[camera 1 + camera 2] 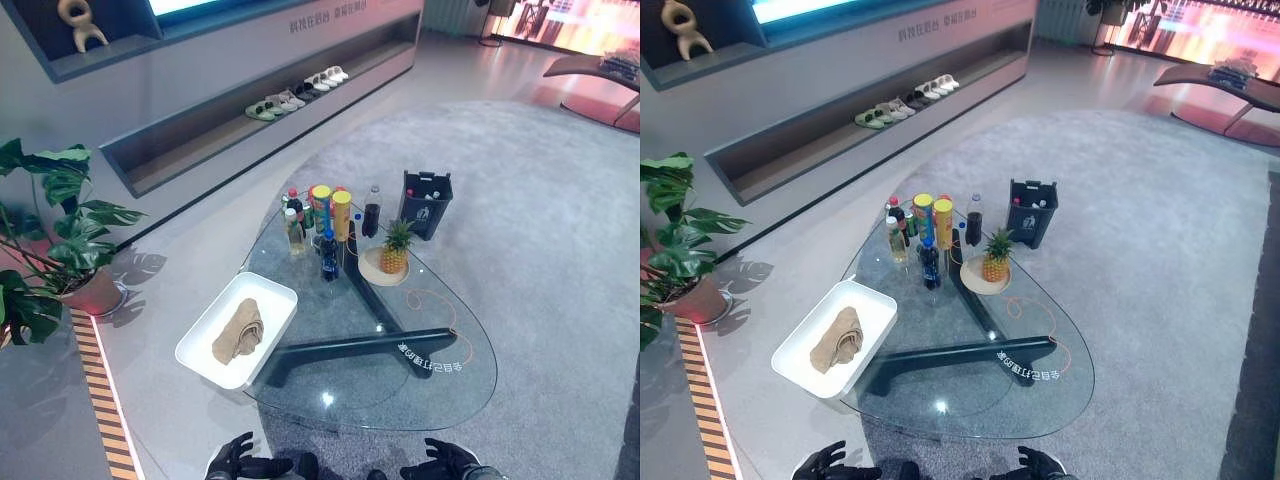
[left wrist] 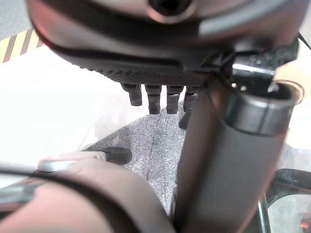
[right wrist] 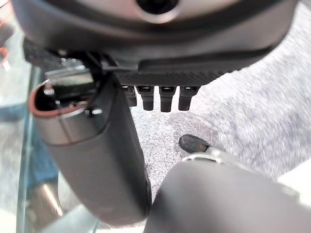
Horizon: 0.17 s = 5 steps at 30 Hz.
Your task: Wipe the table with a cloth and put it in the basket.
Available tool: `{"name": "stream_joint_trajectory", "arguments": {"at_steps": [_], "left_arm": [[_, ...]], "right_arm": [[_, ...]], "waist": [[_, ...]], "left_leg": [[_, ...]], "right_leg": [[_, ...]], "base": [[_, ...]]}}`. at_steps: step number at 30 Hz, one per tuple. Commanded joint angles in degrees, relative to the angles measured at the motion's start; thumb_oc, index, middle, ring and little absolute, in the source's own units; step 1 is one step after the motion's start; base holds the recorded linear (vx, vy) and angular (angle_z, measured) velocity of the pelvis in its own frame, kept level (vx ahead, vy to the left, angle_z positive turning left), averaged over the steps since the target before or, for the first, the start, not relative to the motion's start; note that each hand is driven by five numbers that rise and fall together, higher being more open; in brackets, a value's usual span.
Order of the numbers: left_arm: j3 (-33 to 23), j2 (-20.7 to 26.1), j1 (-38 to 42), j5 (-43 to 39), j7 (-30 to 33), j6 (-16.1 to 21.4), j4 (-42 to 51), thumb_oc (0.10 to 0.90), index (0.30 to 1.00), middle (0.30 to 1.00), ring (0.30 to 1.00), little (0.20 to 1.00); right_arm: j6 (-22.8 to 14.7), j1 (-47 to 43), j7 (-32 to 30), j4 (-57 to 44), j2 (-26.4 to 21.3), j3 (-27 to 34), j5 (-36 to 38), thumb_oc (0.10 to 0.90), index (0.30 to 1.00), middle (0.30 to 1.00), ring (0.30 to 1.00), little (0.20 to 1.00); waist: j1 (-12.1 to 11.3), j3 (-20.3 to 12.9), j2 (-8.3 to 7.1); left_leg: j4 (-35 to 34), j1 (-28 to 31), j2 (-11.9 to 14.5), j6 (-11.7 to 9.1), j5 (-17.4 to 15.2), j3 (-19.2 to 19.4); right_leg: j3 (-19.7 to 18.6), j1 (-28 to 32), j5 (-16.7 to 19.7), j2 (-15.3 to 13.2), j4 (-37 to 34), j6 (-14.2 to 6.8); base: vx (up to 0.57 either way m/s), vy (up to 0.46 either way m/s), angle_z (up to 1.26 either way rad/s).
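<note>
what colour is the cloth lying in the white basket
Tan, a sandy beige. The cloth shows best in the left eye view, bunched inside the basket.

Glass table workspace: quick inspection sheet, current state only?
Surface: glass table, rounded, dark legs visible through it; near part bare.
Job's things: tan cloth lies crumpled in the white basket at the table's left edge.
Clutter: bottles and cans clustered at the far end; pineapple on a plate beside them.
Hands: left hand and right hand low at the near edge, fingers relaxed, holding nothing.
Print: thin orange line looping on the glass at the right.
Surroundings: dark bin on the grey carpet beyond the table; potted plant at left; shoes on a low wall shelf.
</note>
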<state>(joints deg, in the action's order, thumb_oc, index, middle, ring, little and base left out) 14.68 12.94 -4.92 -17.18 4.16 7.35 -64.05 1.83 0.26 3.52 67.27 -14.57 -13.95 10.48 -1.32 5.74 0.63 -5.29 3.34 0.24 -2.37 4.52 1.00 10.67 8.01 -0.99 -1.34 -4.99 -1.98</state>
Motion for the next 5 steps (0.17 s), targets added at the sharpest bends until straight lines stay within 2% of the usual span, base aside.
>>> {"name": "stream_joint_trajectory", "arguments": {"at_steps": [1,5], "left_arm": [[-0.3,0.1,4.0,0.1,0.2,2.9,-3.8,0.800,0.900,0.900,0.900,0.900],[-0.1,0.0,4.5,0.5,0.3,2.7,-4.6,0.800,0.900,0.900,0.900,0.900]], "right_arm": [[-1.0,-1.8,-2.1,2.7,0.6,0.8,3.3,0.800,0.900,0.900,0.900,0.900],[0.0,-2.0,-1.5,5.1,1.3,1.6,5.2,0.800,0.900,0.900,0.900,0.900]], "waist": [[-0.3,0.4,-0.90],[-0.3,0.1,-0.84]], "left_leg": [[0.4,2.4,2.4,-1.2,-4.6,2.2],[0.4,2.5,2.5,-1.2,-4.7,2.3]], "right_leg": [[0.3,-0.6,-0.6,-3.0,2.4,-3.2],[0.2,-0.7,-0.6,-3.0,2.4,-3.2]], "base": [[0.01,-0.032,-0.03],[0.00,-0.013,-0.03]]}}
